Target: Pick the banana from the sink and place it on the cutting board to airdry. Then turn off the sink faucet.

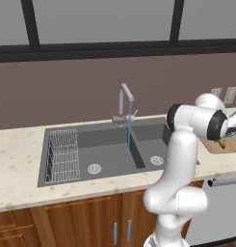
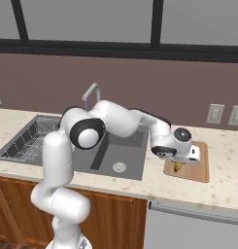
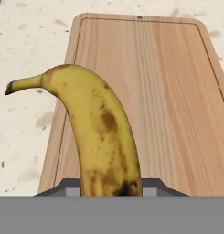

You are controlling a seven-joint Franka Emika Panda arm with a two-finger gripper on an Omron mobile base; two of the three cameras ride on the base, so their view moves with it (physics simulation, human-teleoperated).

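My gripper (image 3: 111,186) is shut on the banana (image 3: 95,132), a yellow, brown-spotted fruit whose stem points left and slightly down in the hand view. It hangs just over the near end of the cutting board (image 3: 177,91), a light wooden board on the counter. From the right base view, the gripper (image 2: 178,163) holds the banana (image 2: 178,167) low above the cutting board (image 2: 197,171), to the right of the sink (image 2: 127,146). The sink faucet (image 1: 124,96) stands behind the sink (image 1: 110,140), with a thin blue stream (image 1: 129,132) running into the basin.
A wire rack (image 1: 63,154) stands at the left end of the left basin. Speckled counter (image 3: 26,114) surrounds the board. Wall outlets (image 2: 215,113) sit behind the board. My arm reaches across the right basin. A dishwasher front (image 2: 188,223) lies below the counter.
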